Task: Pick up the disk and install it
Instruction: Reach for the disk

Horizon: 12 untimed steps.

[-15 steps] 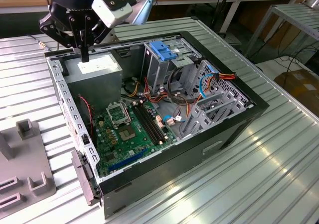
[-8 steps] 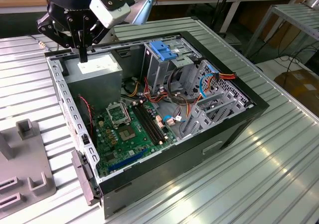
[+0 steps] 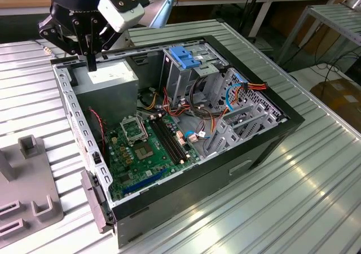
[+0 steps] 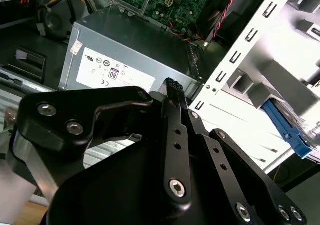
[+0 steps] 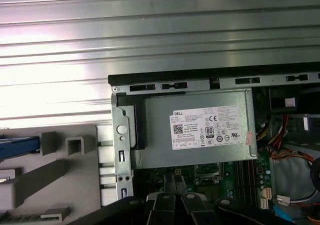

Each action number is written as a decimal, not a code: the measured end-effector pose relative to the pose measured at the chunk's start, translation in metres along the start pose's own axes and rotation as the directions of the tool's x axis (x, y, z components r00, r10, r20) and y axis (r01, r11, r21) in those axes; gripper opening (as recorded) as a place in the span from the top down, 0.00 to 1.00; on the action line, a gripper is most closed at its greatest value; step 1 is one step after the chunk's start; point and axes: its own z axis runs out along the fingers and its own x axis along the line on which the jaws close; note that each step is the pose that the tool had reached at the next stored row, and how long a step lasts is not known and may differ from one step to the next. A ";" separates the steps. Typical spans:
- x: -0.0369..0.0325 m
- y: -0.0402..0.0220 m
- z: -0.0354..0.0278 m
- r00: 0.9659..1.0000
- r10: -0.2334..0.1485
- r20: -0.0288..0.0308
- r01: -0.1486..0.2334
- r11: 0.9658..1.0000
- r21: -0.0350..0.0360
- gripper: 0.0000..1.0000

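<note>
Hovering closed and empty above the power supply [image 3: 113, 76], the gripper [image 3: 91, 66] has yet to reach the disk [image 5: 17, 147]; grasping it likely means opening first.

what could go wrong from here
1. The gripper hangs close over the power supply, next to the case wall; a sideways move could knock either.
2. Loose cables lie beside the drive cage and could snag anything lowered in there.
</note>
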 end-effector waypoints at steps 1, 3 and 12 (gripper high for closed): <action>0.0003 0.0000 0.0000 1.000 0.000 0.000 0.000 1.000 0.000 0.90; 0.0010 -0.0001 0.0000 1.000 0.000 0.000 0.000 1.000 0.000 0.90; 0.0092 -0.0007 -0.0001 1.000 0.000 0.000 0.000 1.000 0.000 0.90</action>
